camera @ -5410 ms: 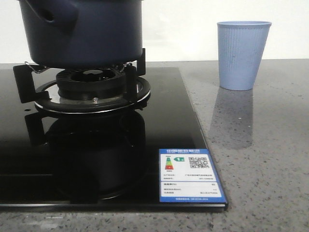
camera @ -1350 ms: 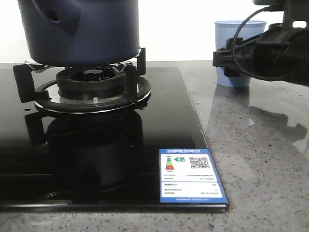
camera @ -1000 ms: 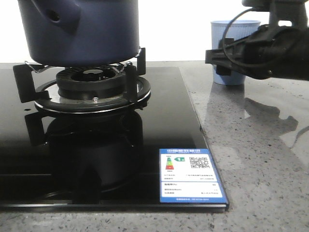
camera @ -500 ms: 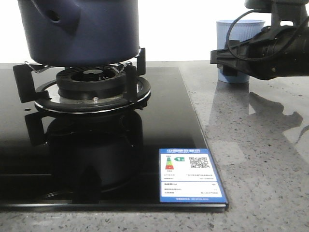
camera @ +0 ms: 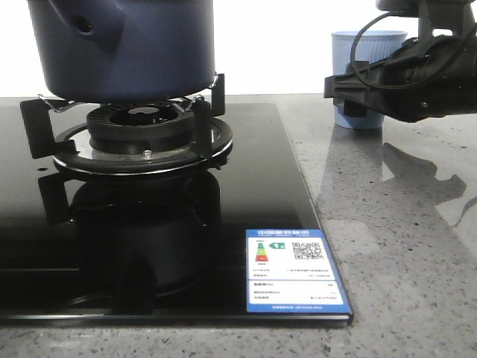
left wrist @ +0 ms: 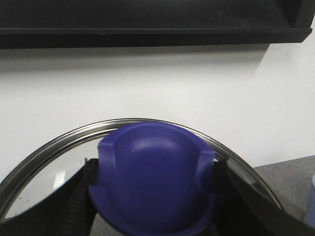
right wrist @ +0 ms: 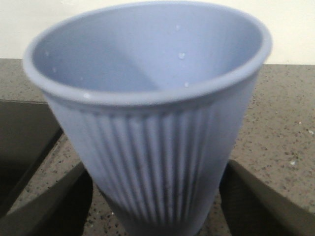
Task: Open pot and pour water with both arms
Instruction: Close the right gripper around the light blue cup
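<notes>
**Navy pot uncovered on the burner, cup lined up for the grab**

Black glass first: the gas hob (camera: 261,186) fills the near half of the front view, set into a speckled grey countertop (camera: 402,246). On its burner grate (camera: 141,138) sits the navy pot (camera: 127,48), squarely over the flame ring, its side handle mount with the round hole facing us at upper left. Its rim is cut off by the frame, so whether it is open cannot be read there.

Over to the left wrist camera: the left gripper (left wrist: 152,196) is clamped on the lid knob (left wrist: 152,182), a dark finger pressed to each side, and the steel-rimmed glass lid (left wrist: 59,147) hangs against a white wall. It looks lifted well off the pot.

On the right, the right gripper (camera: 339,89) reaches in level, with the ribbed light-blue cup (camera: 369,52) standing just behind it. The wrist view shows the cup (right wrist: 152,123) between the fingers (right wrist: 54,206), which sit close against it on both sides.

My call for this step: ease forward until the cup sits deep between the fingers, then close gently at mid-height, because a thin ribbed wall could flex or tip. Hold that lid level and clear.
</notes>
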Available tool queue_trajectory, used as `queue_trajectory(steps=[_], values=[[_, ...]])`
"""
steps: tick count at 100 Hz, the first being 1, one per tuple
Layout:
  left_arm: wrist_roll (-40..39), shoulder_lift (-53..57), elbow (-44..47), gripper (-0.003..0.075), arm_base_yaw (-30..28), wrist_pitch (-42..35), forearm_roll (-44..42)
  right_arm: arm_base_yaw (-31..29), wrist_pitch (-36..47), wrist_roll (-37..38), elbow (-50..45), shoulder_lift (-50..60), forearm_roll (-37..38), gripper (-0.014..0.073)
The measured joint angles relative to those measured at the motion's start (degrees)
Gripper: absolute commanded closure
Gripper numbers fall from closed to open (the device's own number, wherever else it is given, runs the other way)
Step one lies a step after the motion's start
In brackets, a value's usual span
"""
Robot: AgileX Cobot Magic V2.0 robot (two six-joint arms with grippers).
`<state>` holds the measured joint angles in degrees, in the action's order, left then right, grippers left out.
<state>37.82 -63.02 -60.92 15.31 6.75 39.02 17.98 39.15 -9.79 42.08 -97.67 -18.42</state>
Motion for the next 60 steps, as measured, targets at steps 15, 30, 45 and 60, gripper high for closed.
queue_trajectory(steps=[15,30,45,60], values=[[0.00,0.00,0.00,0.0369,0.00,0.00,0.00,0.00,0.43,0.00,0.00,0.00,0.14,0.0082],[0.00,0.00,0.00,0.0369,0.00,-0.10,0.00,0.00,1.20,0.04,0.22,0.00,0.33,0.0083],[0.00,0.00,0.00,0.0369,0.00,-0.10,0.00,-0.10,1.28,0.04,1.83,-0.82,0.33,0.0083],[0.00,0.00,0.00,0.0369,0.00,-0.10,0.00,-0.10,1.28,0.04,2.74,-1.67,0.33,0.0086]])
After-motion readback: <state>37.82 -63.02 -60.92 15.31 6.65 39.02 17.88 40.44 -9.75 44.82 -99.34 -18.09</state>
